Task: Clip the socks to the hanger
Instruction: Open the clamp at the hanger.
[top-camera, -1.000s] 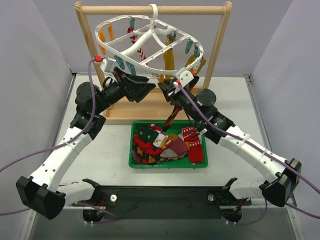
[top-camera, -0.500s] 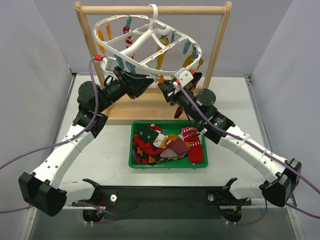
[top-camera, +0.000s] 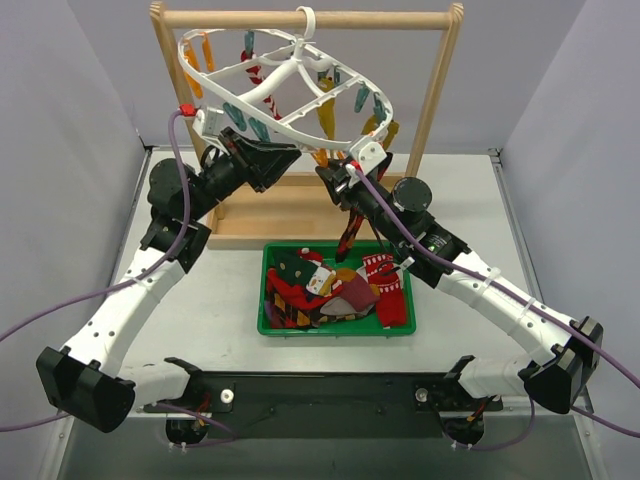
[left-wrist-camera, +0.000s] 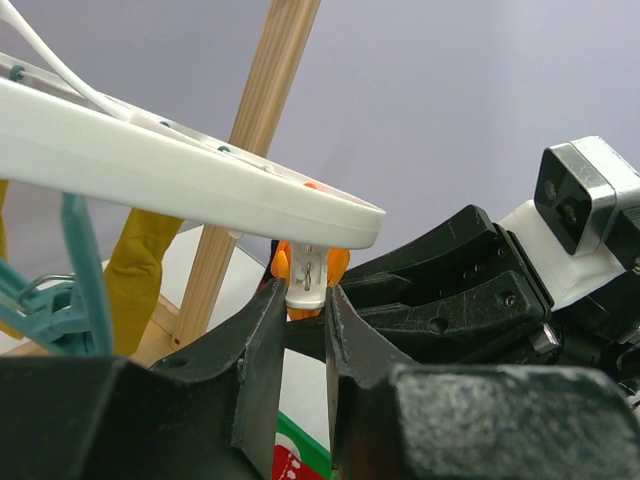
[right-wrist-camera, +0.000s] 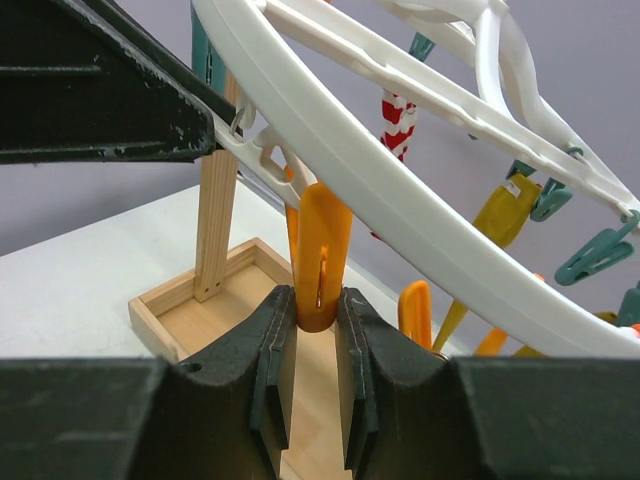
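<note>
The white oval hanger (top-camera: 300, 65) hangs tilted from the wooden bar, its left side raised. My left gripper (top-camera: 288, 156) is shut on a white clip link (left-wrist-camera: 307, 283) just under the hanger rim (left-wrist-camera: 150, 150). My right gripper (right-wrist-camera: 318, 305) is shut on an orange clip (right-wrist-camera: 322, 250) hanging from the rim (right-wrist-camera: 400, 190). A dark patterned sock (top-camera: 347, 235) dangles below my right gripper (top-camera: 332, 176). A red-white striped sock (top-camera: 262, 75) and a yellow sock (top-camera: 325, 120) hang from the hanger. More socks (top-camera: 335, 290) lie piled in the bin.
The wooden bar rack (top-camera: 310, 18) stands at the back, its base tray (right-wrist-camera: 190, 300) under the hanger. A green bin (top-camera: 264, 300) sits at the table's middle. Teal clips (left-wrist-camera: 70, 290) dangle close to my left fingers.
My left gripper has closed onto the white clip link and lifted, and the hanger's left side has swung up and leftward. My right gripper keeps its hold on the orange clip.
</note>
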